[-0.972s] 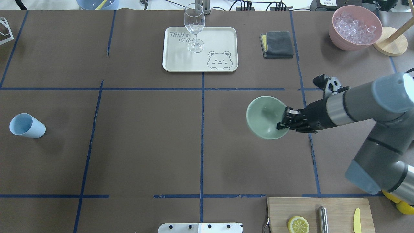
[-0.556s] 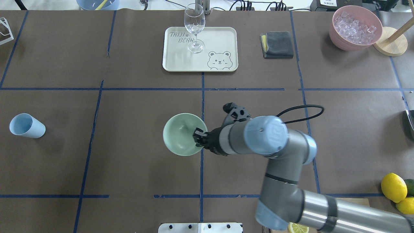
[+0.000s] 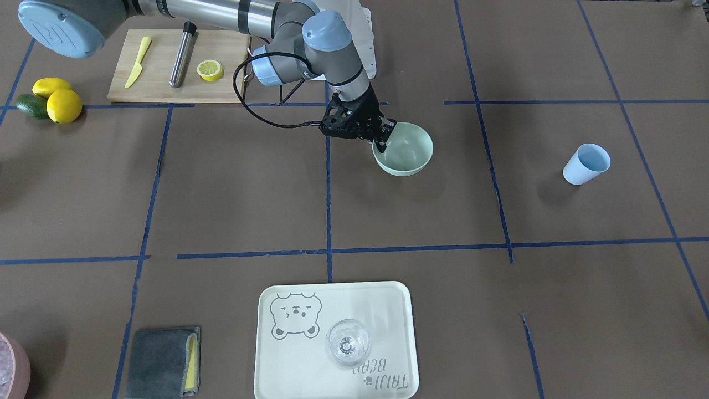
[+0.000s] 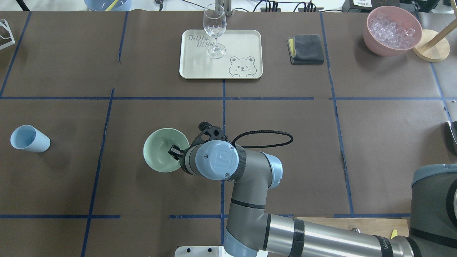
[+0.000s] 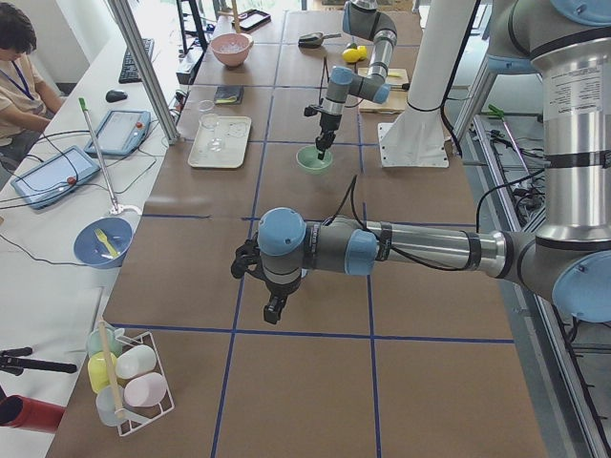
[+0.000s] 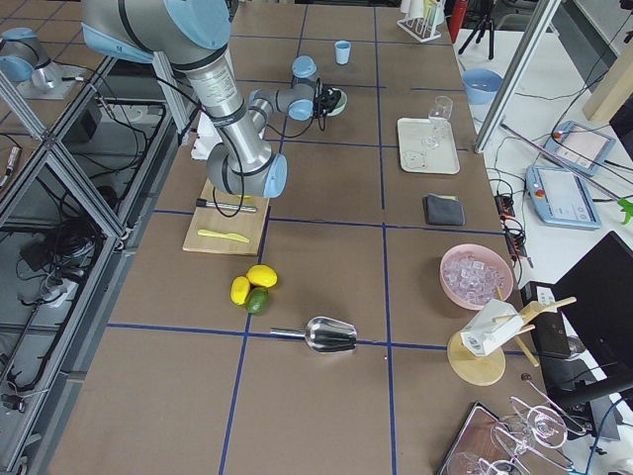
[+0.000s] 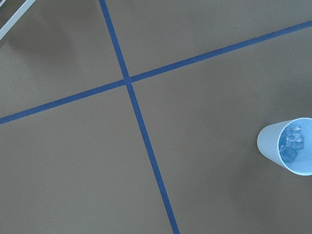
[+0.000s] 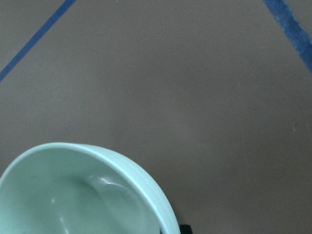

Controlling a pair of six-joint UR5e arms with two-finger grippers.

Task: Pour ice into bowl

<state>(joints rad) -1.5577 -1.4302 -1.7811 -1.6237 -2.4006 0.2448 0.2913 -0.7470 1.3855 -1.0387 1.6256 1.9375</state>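
Observation:
The mint-green bowl [image 4: 160, 151] is just left of the table's centre line and looks empty; it also shows in the front view [image 3: 407, 151] and the right wrist view [image 8: 83, 195]. My right gripper [image 4: 174, 150] is shut on its right rim, one finger inside the bowl. I cannot tell whether the bowl rests on the table or hangs just above it. A few clear ice cubes [image 7: 291, 142] lie in the light blue cup [image 4: 30, 139] at the far left. My left gripper [image 5: 274, 307] shows only in the exterior left view, over bare table; I cannot tell if it is open.
A pink bowl [image 4: 371, 39] heaped with ice stands at the back right beside a wooden stand. A tray [image 4: 246, 39] with a wine glass [image 4: 214, 30] is at back centre, a grey cloth [image 4: 306, 49] to its right. A cutting board [image 3: 160, 72] and lemons [image 3: 58, 100] are near the robot.
My right arm has carried the green bowl leftwards, from the table's right half across the centre line to left of centre. The blue cup has not moved.

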